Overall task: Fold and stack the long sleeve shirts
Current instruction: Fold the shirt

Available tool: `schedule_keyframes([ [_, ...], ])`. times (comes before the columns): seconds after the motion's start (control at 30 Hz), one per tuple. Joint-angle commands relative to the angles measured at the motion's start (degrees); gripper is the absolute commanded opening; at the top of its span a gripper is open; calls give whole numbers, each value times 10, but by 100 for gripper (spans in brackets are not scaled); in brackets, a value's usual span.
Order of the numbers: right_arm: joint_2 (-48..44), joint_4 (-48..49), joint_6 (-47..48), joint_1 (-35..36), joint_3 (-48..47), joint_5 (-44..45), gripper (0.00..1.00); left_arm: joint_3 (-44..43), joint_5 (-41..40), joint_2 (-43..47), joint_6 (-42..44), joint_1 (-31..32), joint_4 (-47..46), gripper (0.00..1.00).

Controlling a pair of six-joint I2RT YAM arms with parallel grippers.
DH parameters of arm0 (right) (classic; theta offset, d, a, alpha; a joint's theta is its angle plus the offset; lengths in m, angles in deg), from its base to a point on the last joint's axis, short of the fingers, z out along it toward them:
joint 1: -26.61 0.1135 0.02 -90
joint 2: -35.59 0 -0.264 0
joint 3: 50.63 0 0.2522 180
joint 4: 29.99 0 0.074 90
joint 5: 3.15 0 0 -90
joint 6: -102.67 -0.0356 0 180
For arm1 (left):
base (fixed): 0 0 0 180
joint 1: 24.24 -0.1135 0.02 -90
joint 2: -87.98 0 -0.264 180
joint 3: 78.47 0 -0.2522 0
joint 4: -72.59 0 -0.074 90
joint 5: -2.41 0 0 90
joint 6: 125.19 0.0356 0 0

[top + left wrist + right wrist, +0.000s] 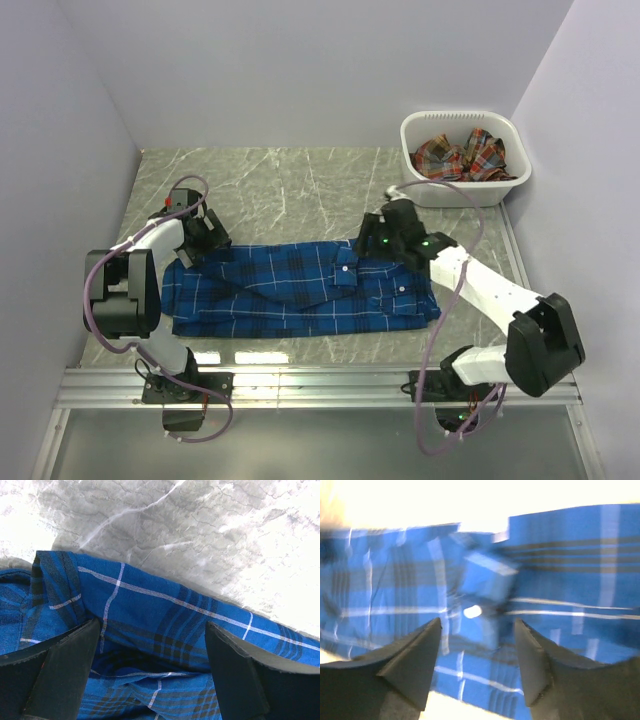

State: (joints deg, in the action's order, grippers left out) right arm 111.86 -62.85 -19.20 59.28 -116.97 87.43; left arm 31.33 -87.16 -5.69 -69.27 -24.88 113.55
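The blue shirt lies flat across the middle of the table, and the red-orange shirt sits crumpled in the white basket at the far right corner. The left gripper is at the blue shirt's left end, jaws spread wide over a fold, grasping nothing. The right gripper is above the shirt's far right edge, jaws apart and released.
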Motion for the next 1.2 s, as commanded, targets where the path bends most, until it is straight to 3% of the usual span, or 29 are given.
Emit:
schedule_keyframes([
  [0.0, 0, 67, -51, -59, 54, -79, 72, 5, 10, 22, 5, 3, -7, 92],
  [0.2, 60, 173, -83, -100, 93, -157, 76, 5, 5, 23, 6, 3, -6, 92],
  [0.37, 102, 244, -86, -108, 103, -185, 70, 6, 6, 22, 6, 3, -6, 92],
  [0.7, 176, 295, -84, -109, 86, -238, 63, 5, 6, 19, 6, 3, -5, 92],
  [0.83, 160, 284, -73, -108, 88, -238, 49, 5, 6, 18, 6, 3, -4, 92],
  [0.9, 141, 267, -61, -109, 87, -220, 47, 4, 5, 17, 6, 3, -4, 92],
  [1.0, 118, 251, -49, -108, 86, -212, 33, 2, 8, 15, 6, 4, -4, 92],
  [1.03, 114, 245, -47, -109, 86, -211, 22, 1, 8, 14, 6, 3, -3, 92],
  [1.07, 110, 244, -45, -109, 89, -210, 17, 1, 8, 13, 6, 3, -3, 92],
  [1.17, 105, 242, -41, -109, 90, -212, 7, 2, 8, 13, 6, 3, -3, 92],
])
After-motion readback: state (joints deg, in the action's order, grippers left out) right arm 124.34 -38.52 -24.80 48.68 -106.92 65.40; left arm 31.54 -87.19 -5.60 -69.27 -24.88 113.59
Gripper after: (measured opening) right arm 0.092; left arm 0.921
